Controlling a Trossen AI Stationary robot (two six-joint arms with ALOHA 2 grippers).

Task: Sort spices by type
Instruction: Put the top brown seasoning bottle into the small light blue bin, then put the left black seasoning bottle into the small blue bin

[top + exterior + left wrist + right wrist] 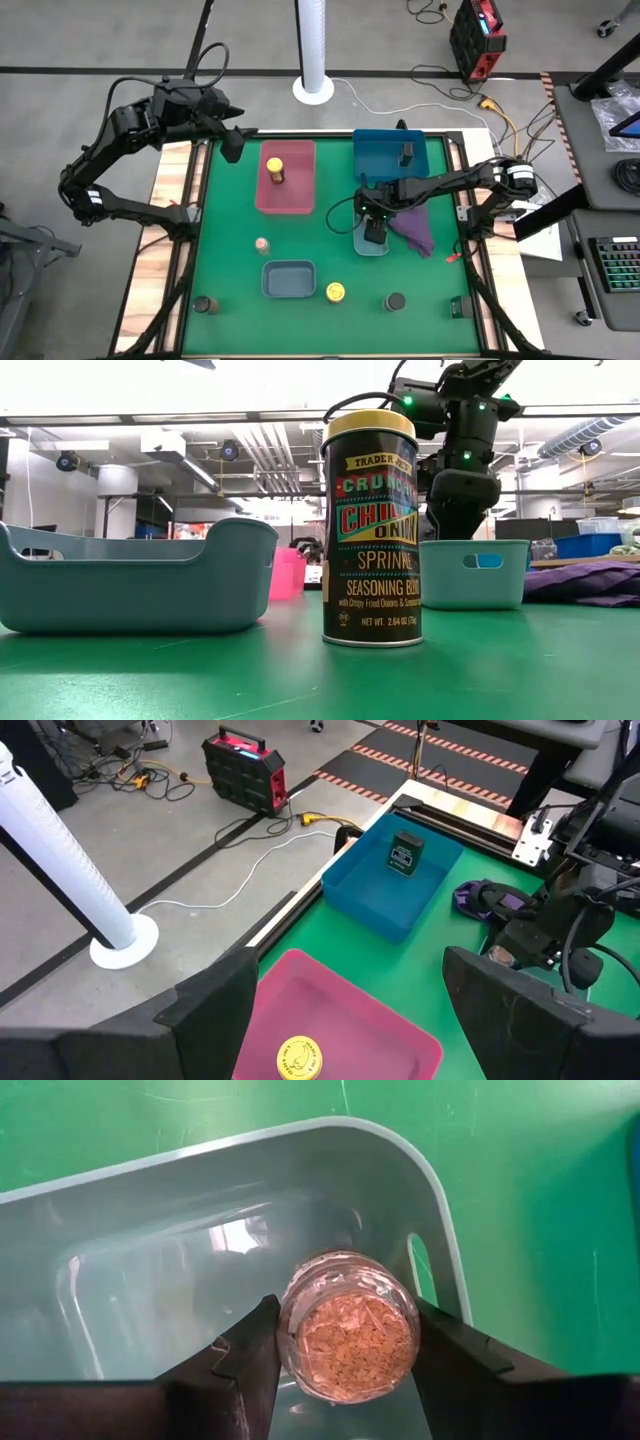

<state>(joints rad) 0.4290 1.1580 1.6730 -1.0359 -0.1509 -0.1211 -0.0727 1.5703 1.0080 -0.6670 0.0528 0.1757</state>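
Observation:
My right gripper (373,228) is shut on a tiny pinkish-tan spice jar (348,1340) over the small pale tray (372,244). My left gripper (232,142) is open and empty above the far left corner of the pink tray (300,195). That tray holds one yellow-lidded jar (275,168). A dark rectangular tin stands in the blue tray (385,170). On the mat stand another tiny pinkish jar (262,245), a yellow-lidded jar (335,291) and two round dark-lidded jars (205,304) (395,301). My right gripper pinches the tiny jar's round glass wall (290,1330) between its two fingers, one on each side. The fingers point down from above. The jar sits inside the pale tray's walls (440,1250); whether it rests on the tray's floor I cannot tell.
A grey tray (289,279) lies at the near middle. The purple cloth (415,228) lies right beside the pale tray. In the low view the yellow-lidded jar (370,530) stands close to the camera, between the grey tray (130,575) and the pale tray (473,572).

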